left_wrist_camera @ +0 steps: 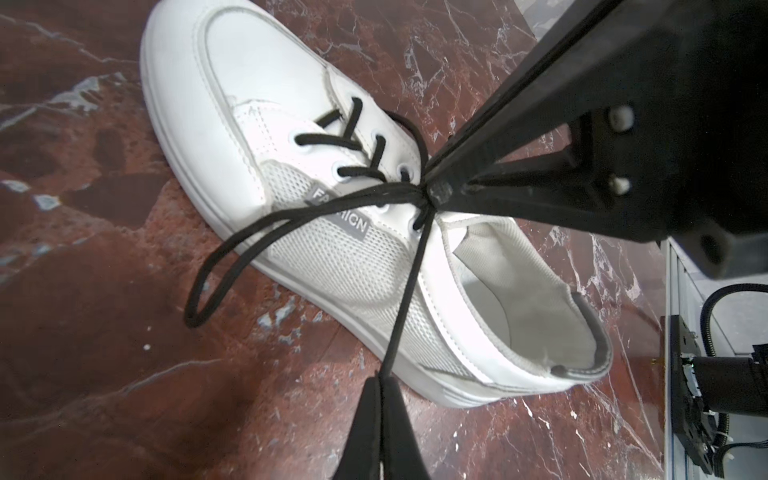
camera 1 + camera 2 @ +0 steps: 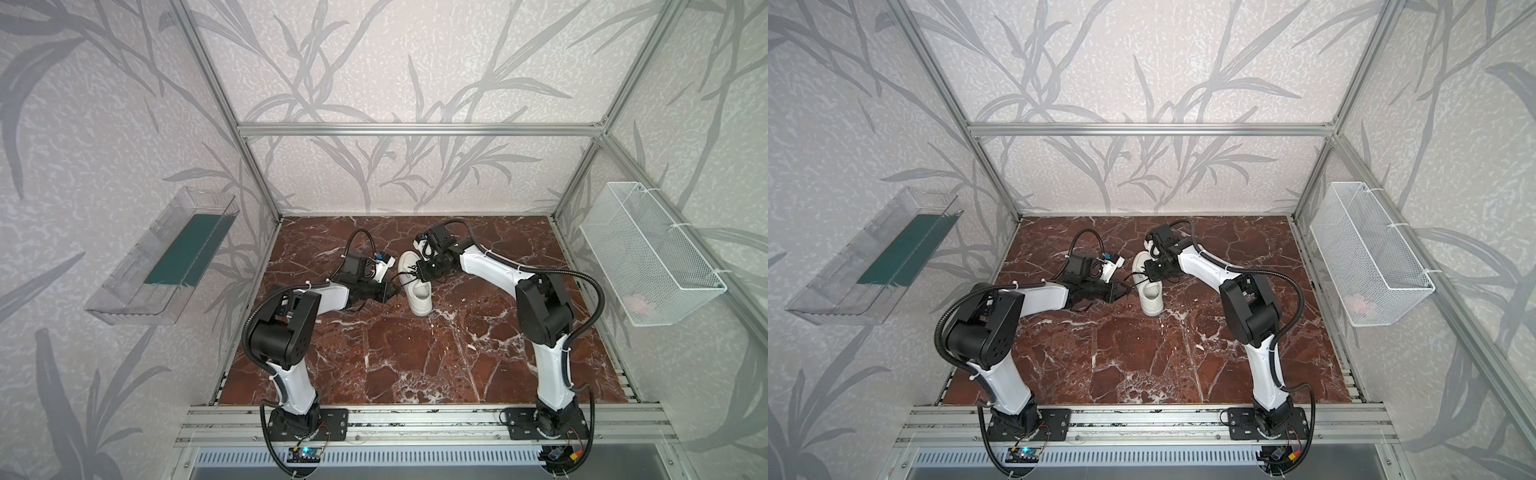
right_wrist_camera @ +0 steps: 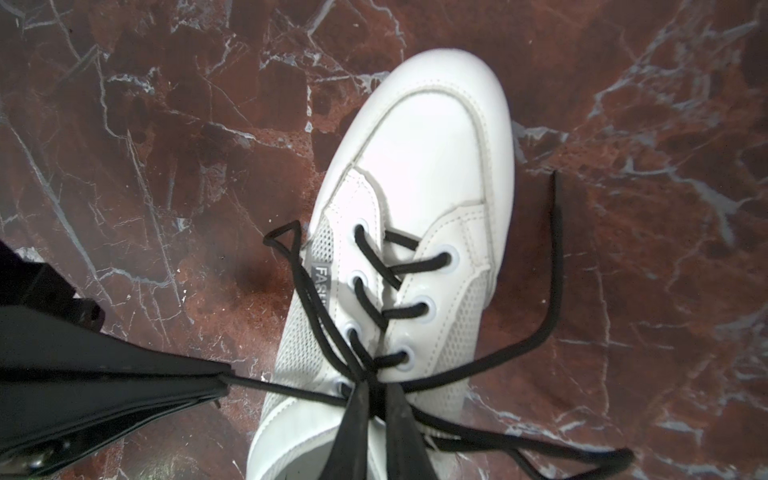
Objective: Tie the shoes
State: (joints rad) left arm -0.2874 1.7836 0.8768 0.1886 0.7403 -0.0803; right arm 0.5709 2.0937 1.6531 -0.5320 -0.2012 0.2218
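White low-top sneaker (image 2: 417, 291) sits sole-down toward the back of the red-brown marble tabletop (image 2: 415, 365), between both arms. We see the left gripper (image 1: 380, 381) pinched fully shut on one strand of the thin black laces (image 1: 404, 291), which runs taut from the crossing. The right gripper (image 3: 376, 392) is closed down on the laces at that crossing, above the tongue. One loop (image 1: 195, 309) hangs loose over each side of the shoe.

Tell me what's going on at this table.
Two robot arms are tying a white sneaker on a marble table. The left hand is shut on one black lace, pulled taut off to the side. The right hand pinches the laces where they cross over the tongue. A loose loop hangs on each side of the shoe; the bow is formed.
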